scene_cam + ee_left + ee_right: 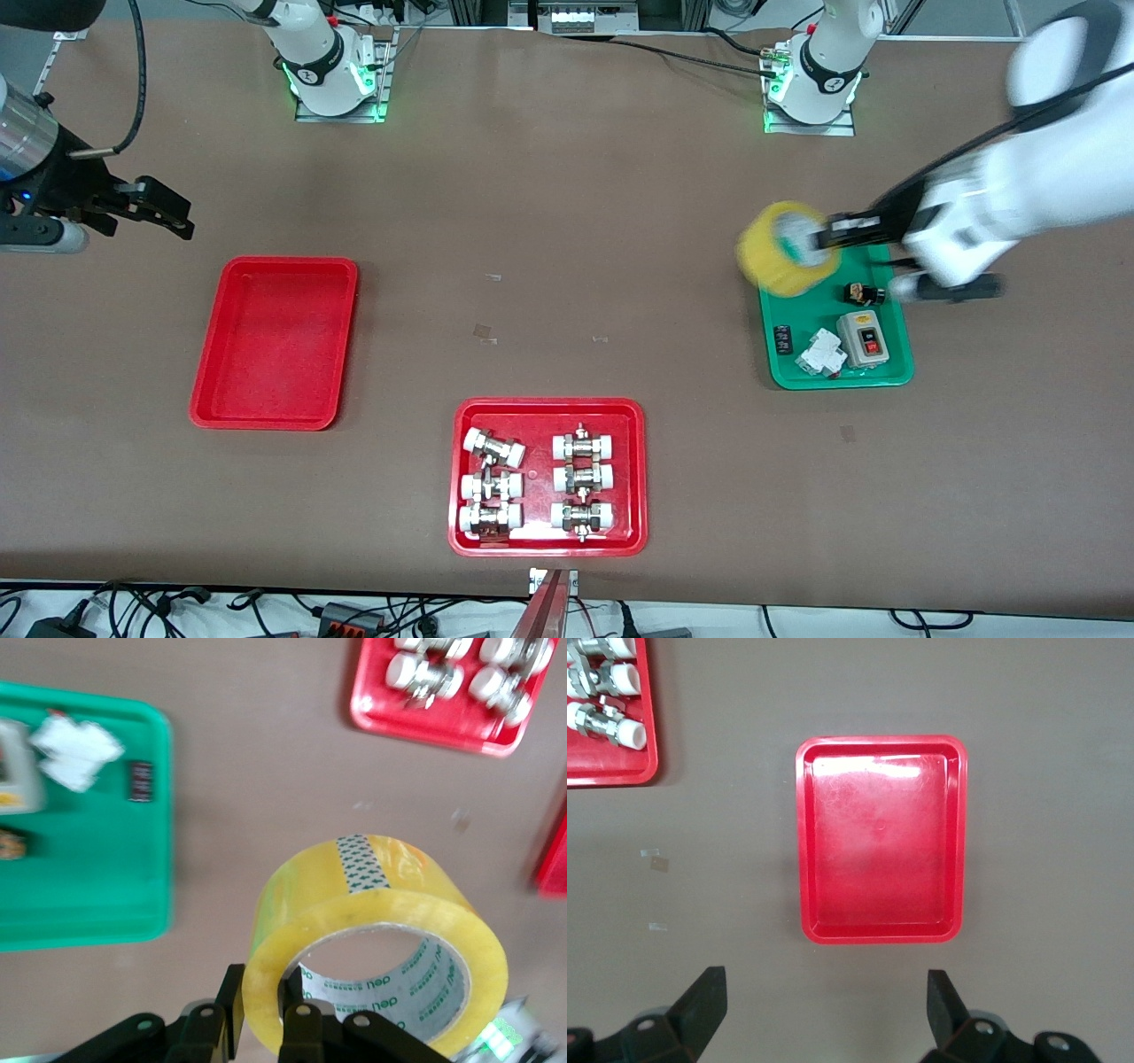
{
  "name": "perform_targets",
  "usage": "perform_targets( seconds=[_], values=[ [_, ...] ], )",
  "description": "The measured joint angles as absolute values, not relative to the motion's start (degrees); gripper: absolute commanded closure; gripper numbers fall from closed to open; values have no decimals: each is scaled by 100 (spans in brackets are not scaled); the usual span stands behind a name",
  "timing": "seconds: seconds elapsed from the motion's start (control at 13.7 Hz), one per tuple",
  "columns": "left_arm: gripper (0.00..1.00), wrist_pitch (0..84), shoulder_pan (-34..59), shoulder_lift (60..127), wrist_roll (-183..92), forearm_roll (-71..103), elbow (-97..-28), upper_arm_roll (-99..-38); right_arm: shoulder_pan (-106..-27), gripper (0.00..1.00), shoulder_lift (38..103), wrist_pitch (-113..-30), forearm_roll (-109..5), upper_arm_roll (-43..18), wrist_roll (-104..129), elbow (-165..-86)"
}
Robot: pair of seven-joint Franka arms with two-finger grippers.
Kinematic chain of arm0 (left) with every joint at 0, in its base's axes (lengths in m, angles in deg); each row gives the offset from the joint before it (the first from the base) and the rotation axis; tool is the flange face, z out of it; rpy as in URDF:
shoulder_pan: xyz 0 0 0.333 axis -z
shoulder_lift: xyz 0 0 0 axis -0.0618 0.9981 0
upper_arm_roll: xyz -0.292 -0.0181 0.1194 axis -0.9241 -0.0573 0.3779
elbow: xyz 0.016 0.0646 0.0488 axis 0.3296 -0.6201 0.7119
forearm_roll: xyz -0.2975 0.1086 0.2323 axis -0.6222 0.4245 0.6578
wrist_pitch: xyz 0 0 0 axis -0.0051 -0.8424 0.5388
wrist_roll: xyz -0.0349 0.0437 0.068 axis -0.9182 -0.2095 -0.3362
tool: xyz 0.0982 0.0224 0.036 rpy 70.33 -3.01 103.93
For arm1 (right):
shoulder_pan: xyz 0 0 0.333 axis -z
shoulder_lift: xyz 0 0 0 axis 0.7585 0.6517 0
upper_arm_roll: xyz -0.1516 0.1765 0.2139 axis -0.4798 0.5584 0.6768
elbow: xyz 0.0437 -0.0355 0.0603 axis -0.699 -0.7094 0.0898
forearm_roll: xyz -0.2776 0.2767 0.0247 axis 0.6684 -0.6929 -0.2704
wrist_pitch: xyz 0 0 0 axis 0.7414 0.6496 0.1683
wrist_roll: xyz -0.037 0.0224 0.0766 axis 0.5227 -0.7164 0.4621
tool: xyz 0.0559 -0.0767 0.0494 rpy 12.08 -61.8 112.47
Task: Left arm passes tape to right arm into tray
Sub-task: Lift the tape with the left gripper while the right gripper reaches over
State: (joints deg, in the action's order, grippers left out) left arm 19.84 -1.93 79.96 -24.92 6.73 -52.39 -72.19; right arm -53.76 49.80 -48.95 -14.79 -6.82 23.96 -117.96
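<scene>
The tape [784, 248], a wide yellowish roll with a white core, hangs in the air over the green tray's corner farthest from the front camera. My left gripper [824, 237] is shut on its wall. In the left wrist view, one finger of the left gripper [264, 1010] sits inside the core of the tape [381, 904] and the other outside. The plain red tray [275, 346] lies empty toward the right arm's end of the table. My right gripper [168, 213] hangs open over bare table beside it. Between the spread fingers of the right gripper [824, 983], only bare table shows.
The green tray [842, 379] holds a grey switch box [864, 339], a white breaker [819, 353] and small black parts. A red tray [549, 548] with several white-capped metal fittings sits near the table's front edge, midway between the arms.
</scene>
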Motion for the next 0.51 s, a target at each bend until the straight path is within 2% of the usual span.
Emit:
perform_targets(
  seconds=[0.29,0.51],
  values=[
    [99,3525,1178,8651,16,534,-5116,-7283,-5392,0,5035,-4640,-1579,-680,2395,-11924],
    [99,4377,1618,9085,924,282,-5034,-7281,-5394,0,5090,-4333,-2615,-686,2332,-11945]
  ],
)
